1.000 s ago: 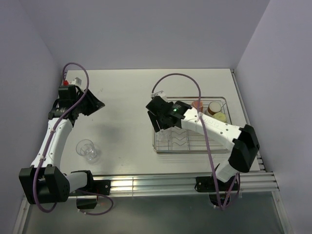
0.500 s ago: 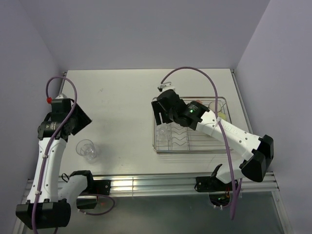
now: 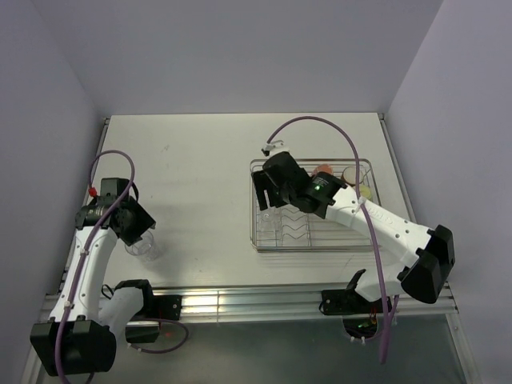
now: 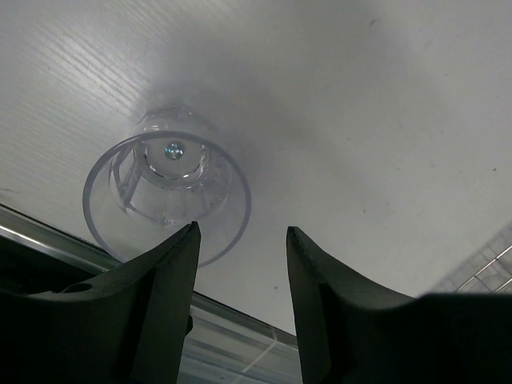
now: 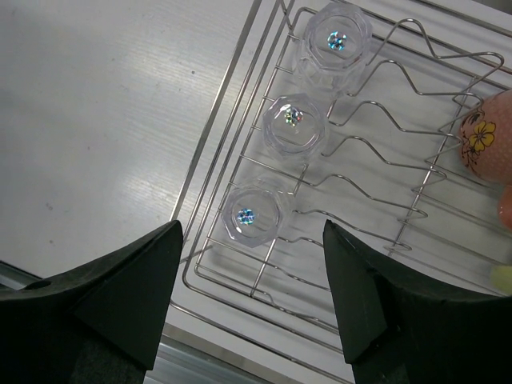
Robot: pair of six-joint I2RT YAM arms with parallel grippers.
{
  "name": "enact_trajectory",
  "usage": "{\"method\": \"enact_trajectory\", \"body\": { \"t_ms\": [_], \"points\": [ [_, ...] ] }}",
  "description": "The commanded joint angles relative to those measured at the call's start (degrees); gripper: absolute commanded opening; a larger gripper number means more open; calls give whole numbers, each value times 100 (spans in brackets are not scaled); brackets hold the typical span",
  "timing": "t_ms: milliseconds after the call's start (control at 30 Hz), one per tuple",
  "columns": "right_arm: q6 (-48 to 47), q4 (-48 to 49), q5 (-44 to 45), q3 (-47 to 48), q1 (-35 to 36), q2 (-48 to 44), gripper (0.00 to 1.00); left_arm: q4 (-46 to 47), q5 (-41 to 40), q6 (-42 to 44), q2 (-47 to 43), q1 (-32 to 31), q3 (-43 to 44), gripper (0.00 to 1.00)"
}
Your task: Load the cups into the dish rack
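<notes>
A clear glass tumbler point(image 3: 146, 246) stands upright on the table at the near left. In the left wrist view the tumbler point(image 4: 166, 192) lies just ahead of my left finger. My left gripper point(image 3: 133, 222) point(image 4: 240, 232) is open and empty, right above the tumbler. The chrome dish rack point(image 3: 312, 249) point(image 5: 228, 152) holds three clear tumblers point(image 5: 250, 216) point(image 5: 294, 126) point(image 5: 332, 40) in a row along its left side. A pink mug point(image 3: 324, 170) point(image 5: 484, 136), a brown cup point(image 3: 352, 174) and a pale yellow-green mug point(image 3: 364, 190) sit at its far right. My right gripper point(image 3: 268, 192) point(image 5: 252, 226) is open and empty above the rack's left side.
The table's near edge with its metal rail point(image 3: 240, 300) runs just below the tumbler and the rack. A corner of the rack point(image 4: 488, 264) shows at the right of the left wrist view. Purple walls close in on both sides.
My left gripper has swung from the far left of the table toward the near edge, down to the tumbler. My right gripper shifted slightly over the rack's left side, still open.
</notes>
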Motion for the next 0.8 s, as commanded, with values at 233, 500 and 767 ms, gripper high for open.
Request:
{"method": "enact_trajectory", "body": {
  "t_ms": [233,500,767],
  "points": [
    [-95,270,-63,-135,-68,-373,78,424,-195,-371,475,-4,-11,53],
    [-104,253,-107,-161,-85,-417,78,803,-37,-511,1195,-4,-230,47],
    [-122,253,-133,-231,-147,-409,78,1031,393,-494,1425,-4,-459,28]
  ]
}}
